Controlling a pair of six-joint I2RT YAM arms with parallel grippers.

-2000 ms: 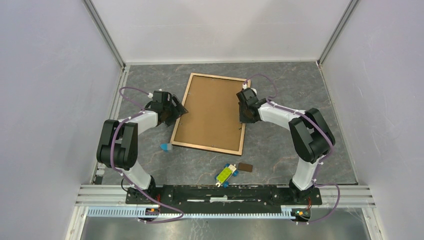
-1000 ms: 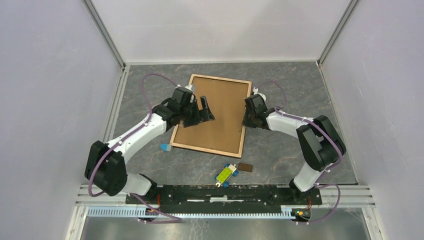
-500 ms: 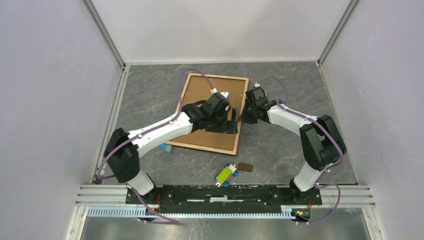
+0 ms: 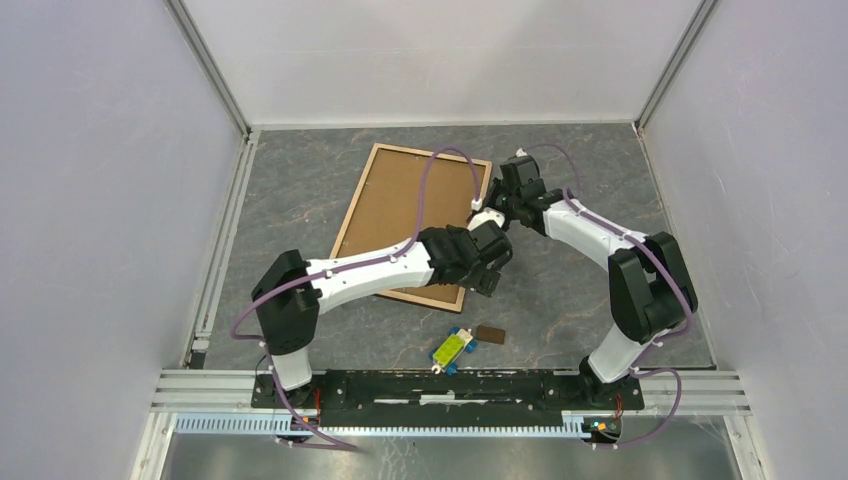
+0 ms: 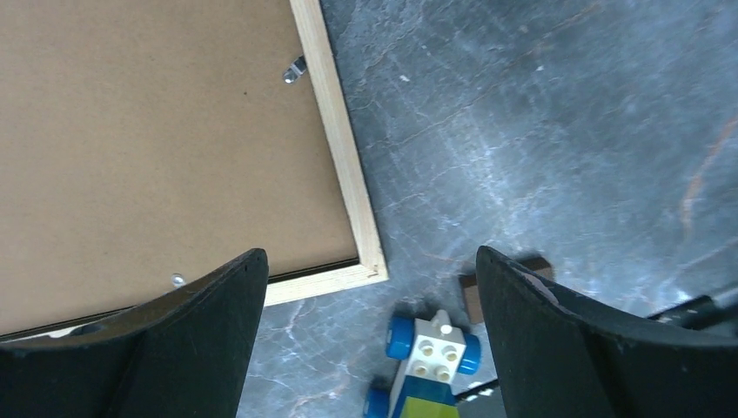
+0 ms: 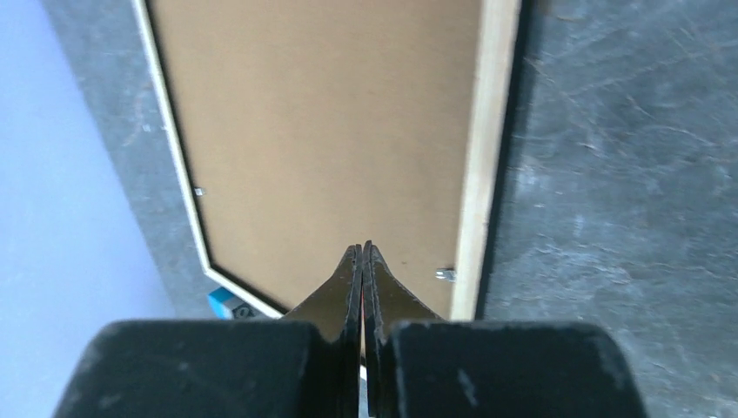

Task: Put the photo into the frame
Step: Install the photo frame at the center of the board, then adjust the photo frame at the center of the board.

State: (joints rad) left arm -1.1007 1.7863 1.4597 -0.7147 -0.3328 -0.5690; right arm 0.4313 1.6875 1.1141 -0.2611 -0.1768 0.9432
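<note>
The frame (image 4: 355, 200) lies flat on the grey table with its light tan rails up and the plain brown backing board (image 4: 395, 205) filling it. The photo is hidden. My left gripper (image 4: 492, 278) hangs wide open just past the frame's near right corner (image 5: 370, 270), holding nothing. In the left wrist view my left gripper (image 5: 370, 261) straddles that corner and bare table. My right gripper (image 4: 497, 200) is by the frame's right rail (image 6: 487, 131). In the right wrist view my right gripper (image 6: 363, 248) is shut and empty, over the backing board (image 6: 331, 131).
A toy car of bricks (image 4: 451, 349) (image 5: 426, 357) and a small brown tile (image 4: 490, 333) (image 5: 470, 292) lie near the arm bases. A blue block (image 6: 228, 303) sits at the frame's near left corner. Metal clips (image 5: 294, 70) (image 6: 446, 274) sit on the backing's edge.
My left arm swept right across the frame to its near right corner. The frame shifted left and turned a little. My right gripper shut and drew back toward the frame's far right.
</note>
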